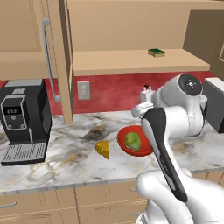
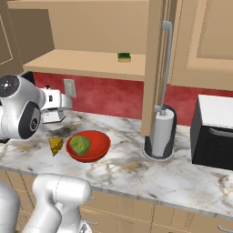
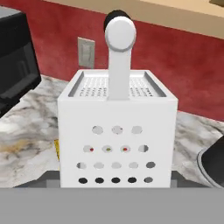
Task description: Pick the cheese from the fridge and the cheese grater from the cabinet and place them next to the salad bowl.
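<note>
cheese (image 1: 103, 148) on counter (image 1: 65, 164) left of salad bowl (image 1: 134, 141), sponge (image 1: 156, 53) on cabinet shelf (image 1: 131, 63) above

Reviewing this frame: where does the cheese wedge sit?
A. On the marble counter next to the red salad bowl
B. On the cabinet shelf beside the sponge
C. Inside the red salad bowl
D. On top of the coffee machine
A: the cheese lies on the marble counter, close beside the red salad bowl and outside its rim; the right base view shows the same.
</note>
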{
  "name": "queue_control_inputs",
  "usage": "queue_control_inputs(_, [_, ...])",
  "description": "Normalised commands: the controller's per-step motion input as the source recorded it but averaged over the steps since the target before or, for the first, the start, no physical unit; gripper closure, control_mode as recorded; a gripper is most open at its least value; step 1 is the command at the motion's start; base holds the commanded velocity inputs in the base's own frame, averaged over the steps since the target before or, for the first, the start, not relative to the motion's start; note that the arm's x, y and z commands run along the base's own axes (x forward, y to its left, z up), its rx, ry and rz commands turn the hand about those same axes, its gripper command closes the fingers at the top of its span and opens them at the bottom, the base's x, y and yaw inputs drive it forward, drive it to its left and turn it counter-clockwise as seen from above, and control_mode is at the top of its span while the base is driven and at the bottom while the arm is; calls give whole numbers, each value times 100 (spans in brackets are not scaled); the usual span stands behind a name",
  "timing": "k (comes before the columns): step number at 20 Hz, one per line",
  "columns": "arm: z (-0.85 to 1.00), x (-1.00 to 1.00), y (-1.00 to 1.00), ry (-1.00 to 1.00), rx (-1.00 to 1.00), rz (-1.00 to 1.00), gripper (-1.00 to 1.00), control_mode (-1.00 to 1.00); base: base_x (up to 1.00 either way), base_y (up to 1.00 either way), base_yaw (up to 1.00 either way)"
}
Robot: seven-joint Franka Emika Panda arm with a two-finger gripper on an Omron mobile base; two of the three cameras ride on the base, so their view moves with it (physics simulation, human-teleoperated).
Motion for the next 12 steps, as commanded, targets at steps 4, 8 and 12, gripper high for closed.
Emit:
queue_control_inputs(4, [-44,-7,-35,7,1,-15,100,-100,0,0,0])
queue_control_inputs(8, [-44,-5,-45,5,2,-15,100,-100,0,0,0])
queue_control_inputs(12, [-45,-7,-50,1,2,-12,100,-100,0,0,0])
